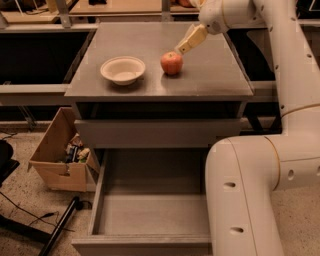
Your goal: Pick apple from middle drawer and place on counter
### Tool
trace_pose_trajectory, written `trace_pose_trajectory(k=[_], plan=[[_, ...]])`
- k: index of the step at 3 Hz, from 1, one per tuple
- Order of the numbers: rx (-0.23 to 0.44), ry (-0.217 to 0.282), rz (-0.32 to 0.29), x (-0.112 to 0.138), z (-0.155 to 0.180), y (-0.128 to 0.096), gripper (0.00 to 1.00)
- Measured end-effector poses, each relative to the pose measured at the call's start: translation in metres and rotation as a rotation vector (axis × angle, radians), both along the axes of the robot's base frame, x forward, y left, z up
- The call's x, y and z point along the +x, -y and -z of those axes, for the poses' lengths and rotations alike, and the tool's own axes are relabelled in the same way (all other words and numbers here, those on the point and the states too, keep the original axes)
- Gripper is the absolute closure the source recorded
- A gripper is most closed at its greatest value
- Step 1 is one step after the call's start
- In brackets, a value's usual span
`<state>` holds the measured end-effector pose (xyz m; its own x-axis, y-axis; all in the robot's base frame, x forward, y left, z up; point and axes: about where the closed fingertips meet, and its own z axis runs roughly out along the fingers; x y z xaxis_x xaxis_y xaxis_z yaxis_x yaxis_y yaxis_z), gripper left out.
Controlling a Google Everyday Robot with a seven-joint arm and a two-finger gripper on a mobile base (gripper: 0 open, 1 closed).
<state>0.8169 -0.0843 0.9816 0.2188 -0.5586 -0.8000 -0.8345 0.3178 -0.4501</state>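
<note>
The red apple point(171, 63) sits on the grey counter point(145, 37), just right of the cream bowl point(123, 69). My gripper point(180, 48) hangs just above and to the right of the apple, apart from it, open and empty. Its pale fingers point(192, 38) slope down toward the apple. The middle drawer point(152, 215) is pulled far out below the counter; its grey floor is bare. My white arm point(250, 190) covers the drawer's right side.
A shallower grey drawer front point(157, 132) sits slightly out under the counter. An open cardboard box point(60, 155) with clutter stands on the floor at left, with dark cables and a pole near it. Wooden benches point(120, 6) run behind the counter.
</note>
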Motion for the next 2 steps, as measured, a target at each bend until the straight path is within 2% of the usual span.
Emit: trace_pose_trajectory(k=[1,2], plan=[[-0.107,-0.016,0.143,-0.02,-0.017,0.06,0.0],[-0.159,-0.186,0.326,-0.045,0.051,0.148,0.0]])
